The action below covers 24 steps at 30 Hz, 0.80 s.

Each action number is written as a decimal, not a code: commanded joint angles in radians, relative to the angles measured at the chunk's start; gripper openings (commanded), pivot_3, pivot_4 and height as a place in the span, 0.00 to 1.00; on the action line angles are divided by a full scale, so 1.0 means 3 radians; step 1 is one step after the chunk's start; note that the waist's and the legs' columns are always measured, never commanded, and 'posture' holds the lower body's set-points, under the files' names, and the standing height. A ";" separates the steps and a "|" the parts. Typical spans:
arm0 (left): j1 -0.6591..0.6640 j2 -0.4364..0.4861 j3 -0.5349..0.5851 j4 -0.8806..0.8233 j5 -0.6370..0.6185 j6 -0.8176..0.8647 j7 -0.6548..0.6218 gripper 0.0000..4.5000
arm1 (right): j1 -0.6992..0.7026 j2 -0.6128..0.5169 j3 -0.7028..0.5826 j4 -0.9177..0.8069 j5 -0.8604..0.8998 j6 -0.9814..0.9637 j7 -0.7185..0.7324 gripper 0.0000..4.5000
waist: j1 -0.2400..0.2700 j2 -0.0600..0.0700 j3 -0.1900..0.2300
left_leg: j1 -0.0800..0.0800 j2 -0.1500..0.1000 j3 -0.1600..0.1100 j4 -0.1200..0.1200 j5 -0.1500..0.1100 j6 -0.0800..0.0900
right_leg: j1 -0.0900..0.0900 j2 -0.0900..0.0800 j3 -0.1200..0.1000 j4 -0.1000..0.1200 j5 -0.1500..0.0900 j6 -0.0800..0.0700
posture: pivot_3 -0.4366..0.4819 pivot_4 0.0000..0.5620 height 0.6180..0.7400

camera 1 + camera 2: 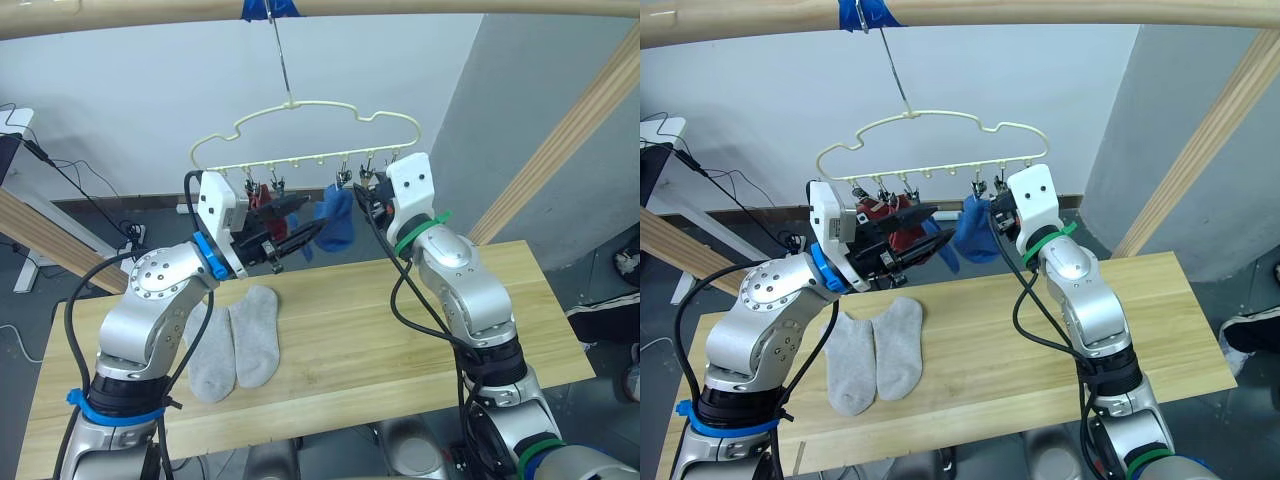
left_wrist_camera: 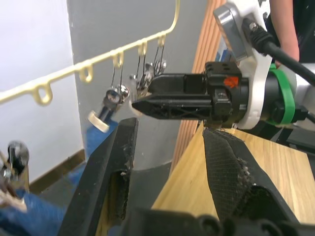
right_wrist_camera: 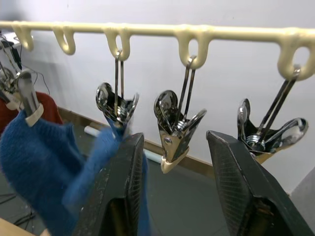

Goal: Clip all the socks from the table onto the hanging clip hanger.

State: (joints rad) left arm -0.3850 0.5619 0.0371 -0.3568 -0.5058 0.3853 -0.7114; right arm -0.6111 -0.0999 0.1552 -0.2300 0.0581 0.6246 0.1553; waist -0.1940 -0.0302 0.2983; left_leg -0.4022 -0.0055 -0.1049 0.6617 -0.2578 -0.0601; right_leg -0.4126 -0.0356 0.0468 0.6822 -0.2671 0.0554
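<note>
**Two grey socks left on the worktop**

Left gripper (image 1: 297,238), jaws open and empty, hovers by the hung socks, beyond the grey socks (image 1: 235,342) lying lengthwise on the worktop. Right gripper (image 3: 170,162), jaws open around a free clip (image 3: 172,129), beside the hung blue sock (image 1: 336,218). Left arm nearer.

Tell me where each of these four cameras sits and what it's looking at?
Left eye: on the head, looking down over both arms at the table, grey socks and clip hanger.
Right eye: beside it, sharing that scene.
Left wrist: along the open left gripper toward the right gripper.
Right wrist: along the open right gripper at the clips and blue sock, also seen by the eyes.
</note>
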 commanded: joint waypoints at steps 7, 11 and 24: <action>-0.0063 -0.0035 0.0020 -0.0075 0.0033 -0.0059 -0.0019 0.51 | -0.0131 0.0225 -0.0197 -0.0064 -0.0002 -0.0016 -0.0232 0.47 | -0.0001 0.0000 0.0000 | 0.0000 0.0000 -0.0001 0.0000 0.0000 0.0000 | 0.0000 0.0000 0.0000 0.0001 0.0000 0.0000 | 0.19 0.41 0.99; -0.0102 -0.0053 0.0013 -0.0057 0.0040 -0.0058 -0.0024 0.51 | -0.0157 0.0328 -0.0267 -0.0056 0.0008 0.0066 -0.0322 0.47 | -0.0001 0.0000 0.0000 | 0.0000 0.0000 0.0000 0.0000 0.0000 0.0000 | 0.0000 0.0000 0.0000 0.0000 0.0000 0.0000 | 0.19 0.40 0.99; -0.0160 -0.0100 -0.0010 -0.0010 0.0074 -0.0088 -0.0074 0.51 | -0.0137 0.0615 -0.0473 -0.0247 0.0166 0.0471 -0.0461 0.47 | -0.0001 0.0000 0.0000 | 0.0000 0.0000 0.0000 0.0000 0.0000 0.0000 | 0.0000 0.0000 0.0000 0.0001 0.0000 0.0000 | 0.19 0.41 0.99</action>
State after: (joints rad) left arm -0.4200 0.5405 0.0341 -0.3439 -0.4859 0.3808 -0.7309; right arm -0.6419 0.0723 0.0260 -0.2400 0.0939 0.7659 0.0331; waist -0.1944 -0.0301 0.2982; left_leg -0.4023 -0.0055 -0.1049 0.6617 -0.2578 -0.0601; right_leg -0.4128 -0.0357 0.0468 0.6823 -0.2671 0.0553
